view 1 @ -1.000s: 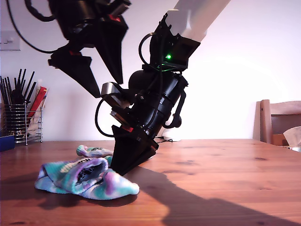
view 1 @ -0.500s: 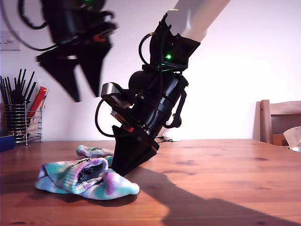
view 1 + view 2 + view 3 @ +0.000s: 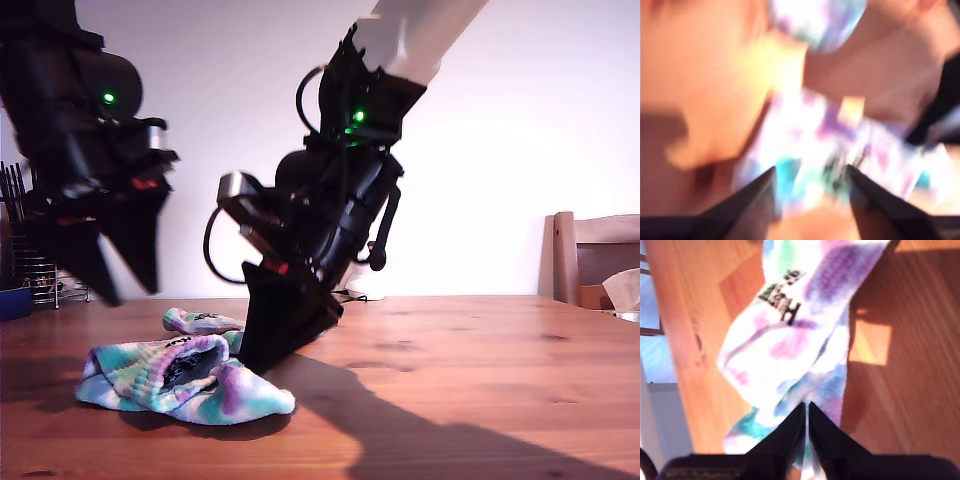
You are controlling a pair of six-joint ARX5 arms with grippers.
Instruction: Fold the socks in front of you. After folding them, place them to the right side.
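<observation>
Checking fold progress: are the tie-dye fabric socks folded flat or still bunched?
Bunched. The tie-dye fabric socks lie in a rumpled heap on the wooden table, one cuff gaping open; my second gripper is shut on the fabric.

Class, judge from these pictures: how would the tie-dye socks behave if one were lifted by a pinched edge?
The socks lie crumpled and bunched on the wooden table, so they would probably droop limply. My second hand looks closed on thin fabric, suggesting little weight. Soft knit seems unlikely to roll, slip or break.

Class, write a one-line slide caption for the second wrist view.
Second claw pinched shut on tie-dye socks above a wooden table.
</observation>
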